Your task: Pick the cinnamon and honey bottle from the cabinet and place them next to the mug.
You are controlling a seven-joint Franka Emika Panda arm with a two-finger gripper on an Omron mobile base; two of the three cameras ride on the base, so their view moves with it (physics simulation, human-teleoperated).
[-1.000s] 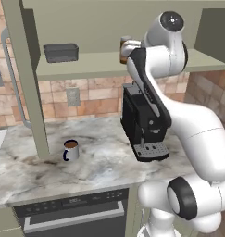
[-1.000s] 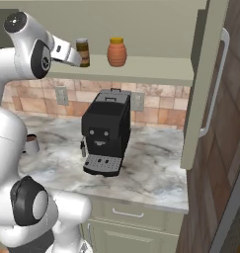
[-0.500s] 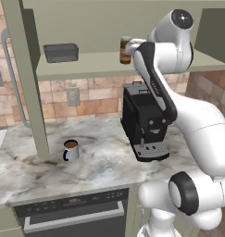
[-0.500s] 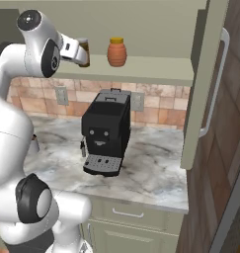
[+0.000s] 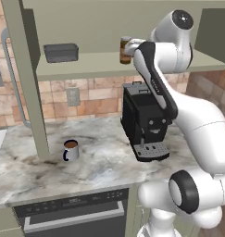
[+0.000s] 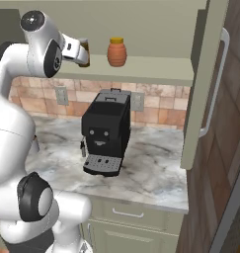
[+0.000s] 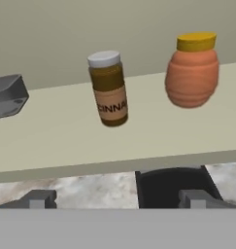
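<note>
The cinnamon (image 7: 109,89), a slim brown jar with a pale lid and label, stands upright on the cabinet shelf (image 7: 66,131). To its right on the same shelf stands the squat orange honey bottle (image 7: 193,70) with its yellow cap. My gripper (image 7: 117,200) hangs open just in front of the shelf edge, aimed at the cinnamon and holding nothing. From the right base view, the gripper (image 6: 76,49) is level with the cinnamon (image 6: 84,52), left of the honey bottle (image 6: 117,52). The white mug (image 5: 71,150) with dark liquid sits on the counter below, by the cabinet's post.
A black coffee machine (image 5: 144,120) stands on the marble counter directly under the gripper. On the shelf left of the cinnamon lies a grey tray (image 5: 61,52). The cabinet's upright post (image 5: 30,92) rises beside the mug. A tall door with a handle (image 6: 213,94) closes off the right.
My arm has lifted and its hand has moved to the right along the shelf, so it now partly covers the cinnamon in both base views. The jars and the mug have not moved.
</note>
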